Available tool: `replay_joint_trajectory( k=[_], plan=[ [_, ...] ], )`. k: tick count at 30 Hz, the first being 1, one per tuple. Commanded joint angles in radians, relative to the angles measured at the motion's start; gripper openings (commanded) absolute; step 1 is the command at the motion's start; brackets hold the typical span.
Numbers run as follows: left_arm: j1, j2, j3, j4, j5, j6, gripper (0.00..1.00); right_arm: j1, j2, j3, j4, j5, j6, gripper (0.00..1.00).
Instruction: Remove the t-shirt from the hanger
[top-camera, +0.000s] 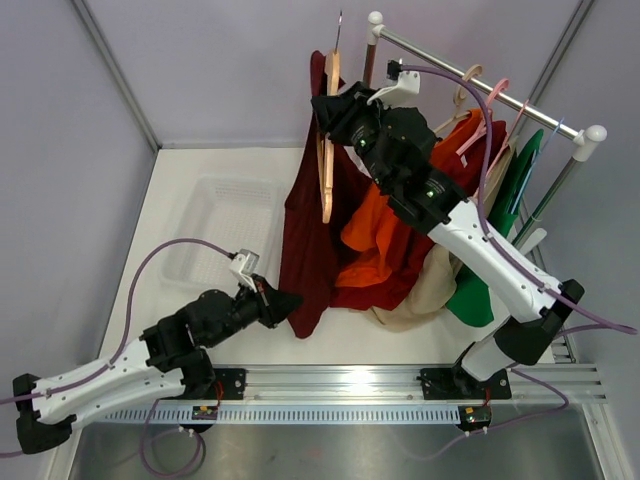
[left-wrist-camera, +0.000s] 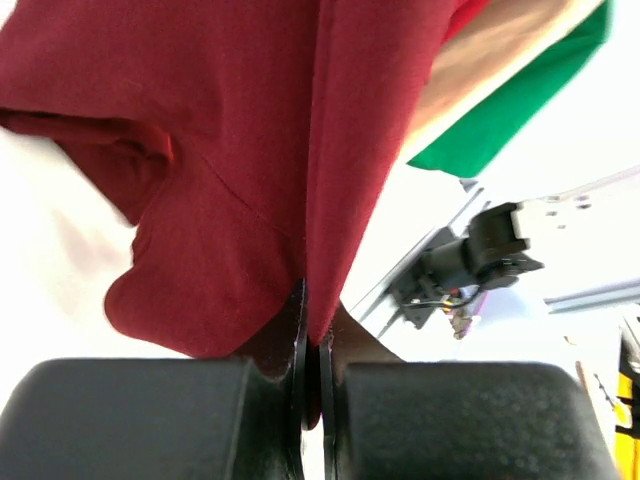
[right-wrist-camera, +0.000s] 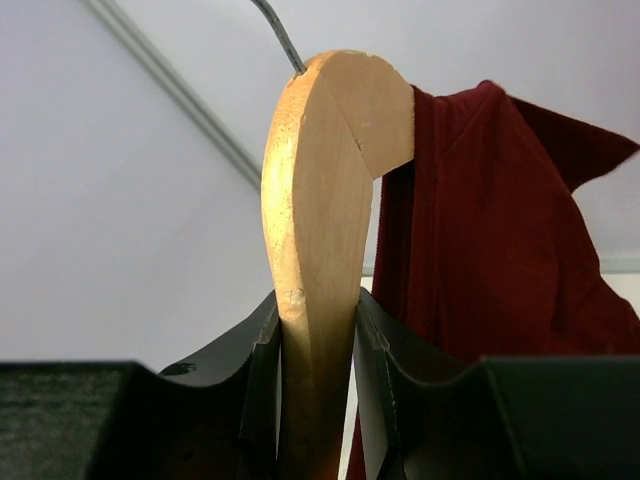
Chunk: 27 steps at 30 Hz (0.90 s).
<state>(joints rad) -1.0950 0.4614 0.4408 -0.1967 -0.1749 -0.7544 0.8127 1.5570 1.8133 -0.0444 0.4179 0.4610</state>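
Cloth of the dark red t-shirt (top-camera: 305, 230) is draped over one end of the hanger (top-camera: 327, 150) and is hung down over the middle of the desk (top-camera: 250, 345), with its lowest corner brought toward the near edge. The hanger is held up in the air, tipped almost on end, and its metal hook is pointed toward the far edge. Much of the pale wood is left bare; only the upper part is covered by fabric.

The right tool (top-camera: 328, 108) is clamped on the hanger close to its top. In the right wrist view the wood is seen pinched between the two black fingers (right-wrist-camera: 255, 400), and the t-shirt is seen falling down the right side of it.

The left tool (top-camera: 290, 303) is closed on the bottom edge of the t-shirt, above the near part of the desk. In the left wrist view the pads are pressed together with red fabric caught between them, and a straight fold is drawn upward from that grip.

A rail (top-camera: 480, 80) is stood at the far right corner. An orange garment (top-camera: 385, 240), a beige garment (top-camera: 420, 300) and a green garment (top-camera: 480, 290) are hung from it, and the orange one is pressed against the t-shirt. A clear basket (top-camera: 190, 215) is set on the desk toward the far left corner, apart from the t-shirt.
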Motion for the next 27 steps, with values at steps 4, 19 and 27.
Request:
replay_joint_trajectory(
  k=[4,19,27],
  plan=[
    [-0.026,0.14,0.036,-0.172,-0.018,0.023,0.0,-0.081,-0.127,0.138,0.109,-0.163,0.137,0.0],
    [0.125,0.496,0.657,0.069,-0.339,0.437,0.23,-0.087,-0.371,-0.057,0.069,-0.59,0.361,0.0],
    [0.228,0.735,0.827,0.299,-0.33,0.601,0.99,-0.087,-0.414,-0.054,0.075,-0.714,0.43,0.0]
  ],
)
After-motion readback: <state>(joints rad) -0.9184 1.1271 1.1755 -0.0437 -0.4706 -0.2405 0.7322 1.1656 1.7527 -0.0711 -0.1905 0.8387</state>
